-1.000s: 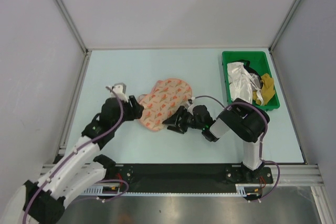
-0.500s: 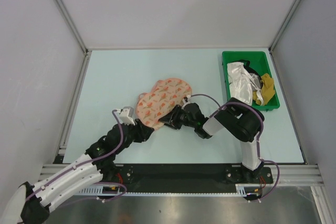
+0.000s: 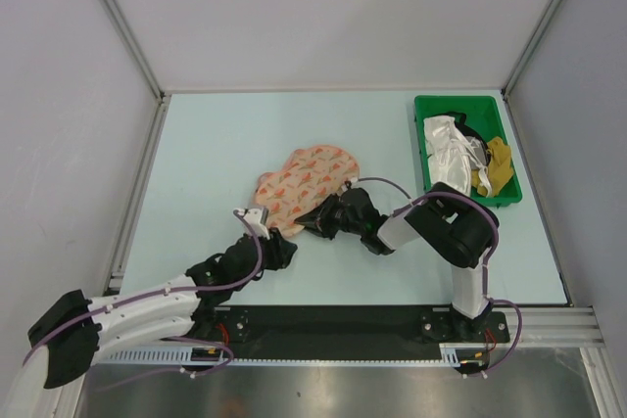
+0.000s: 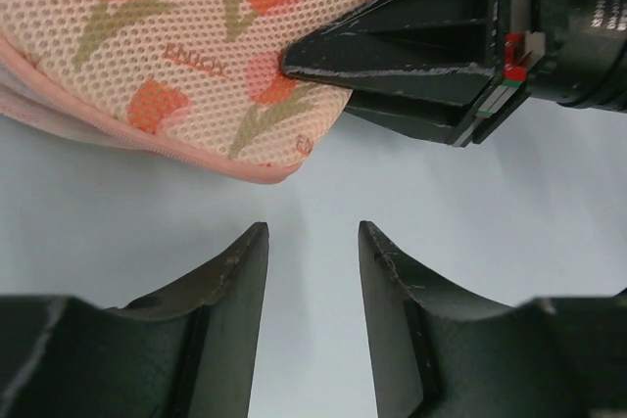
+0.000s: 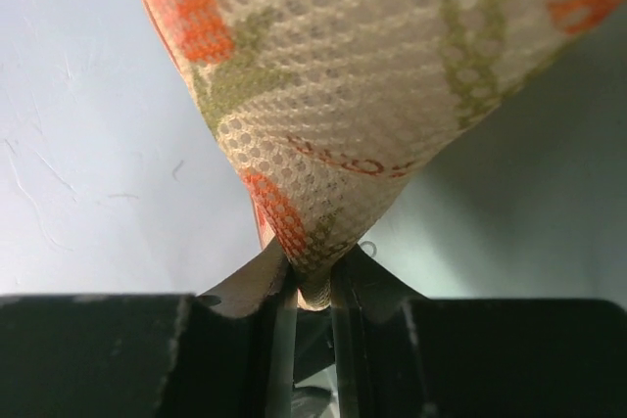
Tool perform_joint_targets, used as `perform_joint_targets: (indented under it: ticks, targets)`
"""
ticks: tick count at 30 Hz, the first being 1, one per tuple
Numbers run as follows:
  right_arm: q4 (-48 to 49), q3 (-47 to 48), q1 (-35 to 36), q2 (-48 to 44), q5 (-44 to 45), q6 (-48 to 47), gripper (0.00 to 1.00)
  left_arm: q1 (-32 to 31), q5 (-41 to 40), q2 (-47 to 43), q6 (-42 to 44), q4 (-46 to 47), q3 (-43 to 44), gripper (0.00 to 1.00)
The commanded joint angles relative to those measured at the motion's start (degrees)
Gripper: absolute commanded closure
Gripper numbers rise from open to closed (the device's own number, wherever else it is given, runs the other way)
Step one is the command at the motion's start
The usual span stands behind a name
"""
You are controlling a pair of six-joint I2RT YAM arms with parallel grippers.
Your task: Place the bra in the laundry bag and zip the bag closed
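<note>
The laundry bag (image 3: 299, 183) lies closed on the table, pale pink mesh with an orange flower print. It fills the top of the left wrist view (image 4: 186, 46) and the right wrist view (image 5: 372, 75). My right gripper (image 3: 315, 221) is shut on the bag's near edge (image 5: 312, 266), pinching the fabric between its fingers. My left gripper (image 3: 282, 248) is open and empty, low over the table just short of the bag's near corner (image 4: 312, 232). The right gripper's black fingers (image 4: 411, 56) rest on the bag in the left wrist view. The bra is not visible.
A green plastic bin (image 3: 427, 149) stands at the back right, holding white and yellow cloth items (image 3: 460, 149). Metal frame rails border the table on the left, back and right.
My left arm has drawn back from the bag's left side and swung down and right, now near the bag's near corner. The right gripper has closed on the bag; the bag shifted slightly.
</note>
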Motion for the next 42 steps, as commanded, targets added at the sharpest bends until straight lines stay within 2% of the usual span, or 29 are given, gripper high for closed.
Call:
perform_joint_targets:
  ticks: [1,17,25,33,39,41,42]
  targets:
    - [-1.26,2.71,0.39,-1.55,1.13,4.34,0.80,-0.74,-3.74,1.65,0.95,8.35,-2.50,0.55]
    - [-6.80,4.47,2.06,-3.84,2.89,11.19,0.82,-0.83,-8.84,16.50,7.46,22.17,1.09,0.50]
    - [-7.32,4.29,2.50,-4.37,3.24,13.49,0.85,-0.83,-10.94,23.71,7.37,25.86,3.82,0.49]
    - [-6.53,3.41,2.85,-4.72,2.97,14.89,0.86,-0.83,-15.69,26.35,5.18,22.44,6.80,0.55]
    - [-6.27,2.71,2.94,-5.16,2.97,15.24,0.89,-0.74,-20.25,26.71,2.90,17.18,8.39,0.69]
    - [-6.18,2.45,3.03,-5.25,3.06,15.42,0.91,-0.83,-19.91,26.97,3.24,18.12,8.22,0.71]
    - [-6.18,2.45,3.03,-5.25,3.06,15.51,0.92,-0.74,-19.39,27.23,3.68,18.83,8.21,0.76]
